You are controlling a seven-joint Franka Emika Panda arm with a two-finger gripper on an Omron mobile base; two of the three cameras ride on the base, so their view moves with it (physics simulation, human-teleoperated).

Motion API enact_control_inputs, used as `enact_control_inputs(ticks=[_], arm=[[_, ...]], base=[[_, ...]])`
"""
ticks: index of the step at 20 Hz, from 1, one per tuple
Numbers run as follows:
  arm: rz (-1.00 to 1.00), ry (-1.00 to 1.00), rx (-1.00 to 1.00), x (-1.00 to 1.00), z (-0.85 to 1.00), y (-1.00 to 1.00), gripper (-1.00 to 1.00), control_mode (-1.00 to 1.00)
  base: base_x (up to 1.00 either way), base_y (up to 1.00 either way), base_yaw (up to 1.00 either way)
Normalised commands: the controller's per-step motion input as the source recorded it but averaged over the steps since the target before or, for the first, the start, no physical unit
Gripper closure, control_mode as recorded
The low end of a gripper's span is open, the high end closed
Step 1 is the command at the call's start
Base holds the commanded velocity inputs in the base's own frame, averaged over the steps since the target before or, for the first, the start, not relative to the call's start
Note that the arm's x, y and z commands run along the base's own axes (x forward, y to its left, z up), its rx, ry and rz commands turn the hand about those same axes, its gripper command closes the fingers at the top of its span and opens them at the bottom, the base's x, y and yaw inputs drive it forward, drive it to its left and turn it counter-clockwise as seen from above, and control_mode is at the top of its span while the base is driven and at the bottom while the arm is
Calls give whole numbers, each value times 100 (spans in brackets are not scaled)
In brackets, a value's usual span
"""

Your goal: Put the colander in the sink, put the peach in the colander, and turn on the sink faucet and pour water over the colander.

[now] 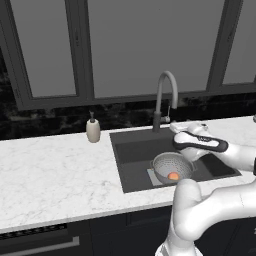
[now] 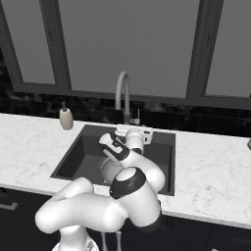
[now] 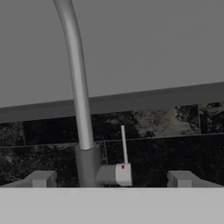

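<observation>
**One soap bottle nearby, arm blocks part of the sink**

One beige soap dispenser stands on the white marble counter, left of the sink and well apart from the faucet. Dark-framed windows run behind, above a black backsplash.

Colander sits upright in the sink basin, rim up, peach inside it. In the right base view the arm's elbow and forearm cover most of the colander and the peach entirely.

Hand is at the faucet base, fingers spread wide apart, nothing held between them. Faucet lever stands straight up from its small side block, which lies between the fingertips. Hand view cuts off the spout arch at the top. Gooseneck rises vertical, then its spout arcs back over the basin.
</observation>
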Motion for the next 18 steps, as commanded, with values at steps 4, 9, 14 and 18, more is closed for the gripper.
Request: enact_control_inputs(ticks=[4,9,14,18], arm=[[0,0,0,44,0,0,-100,-100],[0,0,0,36,-7,0,-100,-100],[0,0,0,28,-19,0,-100,-100],[0,0,0,30,-13,-6,-100,-100]], base=[[0,0,0],[0,0,0],[0,0,0],[0,0,0]])
